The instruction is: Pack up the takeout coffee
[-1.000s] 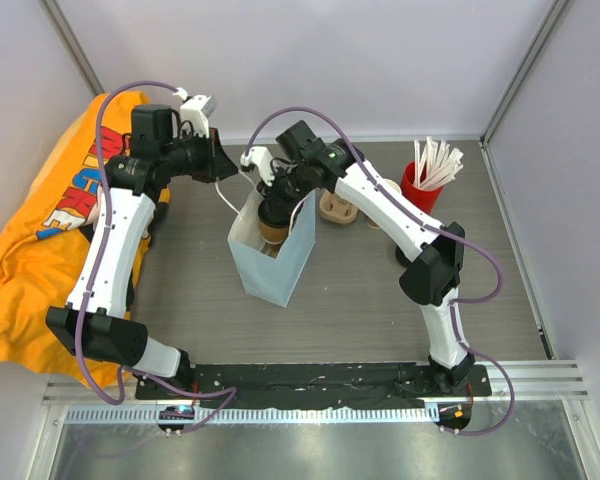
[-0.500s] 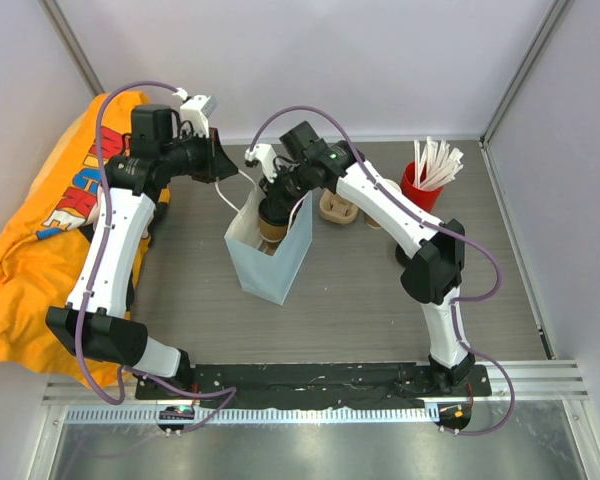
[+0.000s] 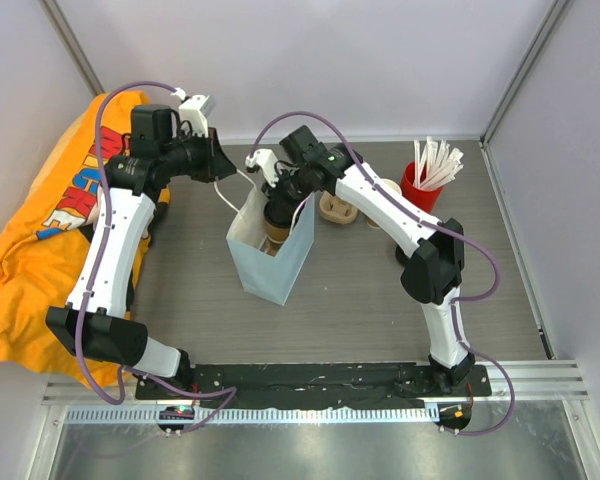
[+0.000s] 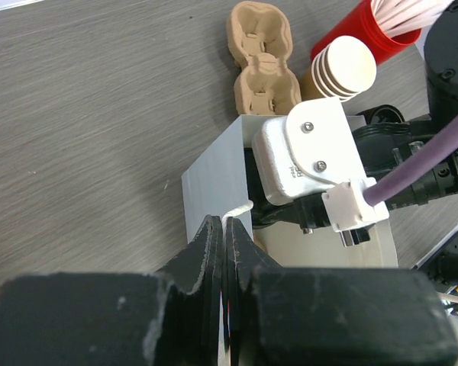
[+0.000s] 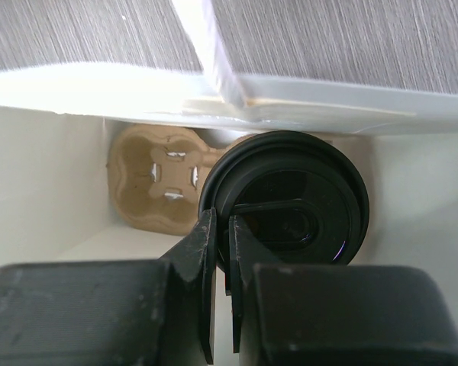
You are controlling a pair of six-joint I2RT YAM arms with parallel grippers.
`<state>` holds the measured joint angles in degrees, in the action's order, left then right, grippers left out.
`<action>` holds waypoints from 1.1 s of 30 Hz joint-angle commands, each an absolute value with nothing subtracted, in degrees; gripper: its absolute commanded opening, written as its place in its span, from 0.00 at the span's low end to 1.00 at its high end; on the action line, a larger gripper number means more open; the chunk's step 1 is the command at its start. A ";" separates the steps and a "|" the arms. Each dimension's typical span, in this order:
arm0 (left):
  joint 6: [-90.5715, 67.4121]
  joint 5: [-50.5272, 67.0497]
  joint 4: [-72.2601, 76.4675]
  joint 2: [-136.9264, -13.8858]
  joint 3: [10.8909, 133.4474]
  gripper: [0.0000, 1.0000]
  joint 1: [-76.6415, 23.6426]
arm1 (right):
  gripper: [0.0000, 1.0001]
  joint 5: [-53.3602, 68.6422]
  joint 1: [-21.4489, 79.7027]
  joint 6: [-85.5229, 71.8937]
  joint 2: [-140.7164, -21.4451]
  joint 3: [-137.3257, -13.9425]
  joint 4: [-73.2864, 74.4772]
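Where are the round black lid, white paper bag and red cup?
Round black plastic lid (image 5: 314, 171): right wrist view, its top.
White paper bag (image 3: 258, 272): top external view, near wall.
Red cup (image 3: 418, 192): top external view, its side.

So the right gripper (image 5: 221, 229) has its fingers pinched tight on the left rim of the black lid of the takeout coffee (image 5: 305, 183), down inside the white paper bag (image 5: 46, 168). A brown pulp cup carrier (image 5: 156, 179) lies on the bag's floor, against the cup's left side.
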<state>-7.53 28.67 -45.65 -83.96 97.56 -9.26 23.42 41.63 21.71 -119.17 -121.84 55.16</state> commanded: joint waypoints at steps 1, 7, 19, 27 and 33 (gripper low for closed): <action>-8.53 26.19 -43.77 -82.71 97.30 0.00 -8.79 | 0.01 22.24 41.75 24.43 -115.66 -122.26 55.98; -8.88 23.65 -43.77 -82.44 97.12 0.00 -8.44 | 0.01 21.80 41.75 25.75 -115.93 -122.34 57.57; -9.23 22.32 -43.42 -82.44 97.03 0.00 -8.00 | 0.01 20.13 41.75 27.95 -115.84 -122.34 59.50; -9.58 23.29 -43.24 -82.27 96.94 0.00 -7.56 | 0.01 19.34 41.75 28.21 -116.63 -122.61 59.50; -9.84 24.17 -43.15 -82.18 96.86 0.00 -7.47 | 0.01 18.46 41.66 28.48 -116.89 -122.87 59.50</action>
<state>-9.08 23.27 -45.63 -83.96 96.82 -8.01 19.99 41.63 27.40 -119.17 -121.84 59.20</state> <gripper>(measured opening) 0.063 0.112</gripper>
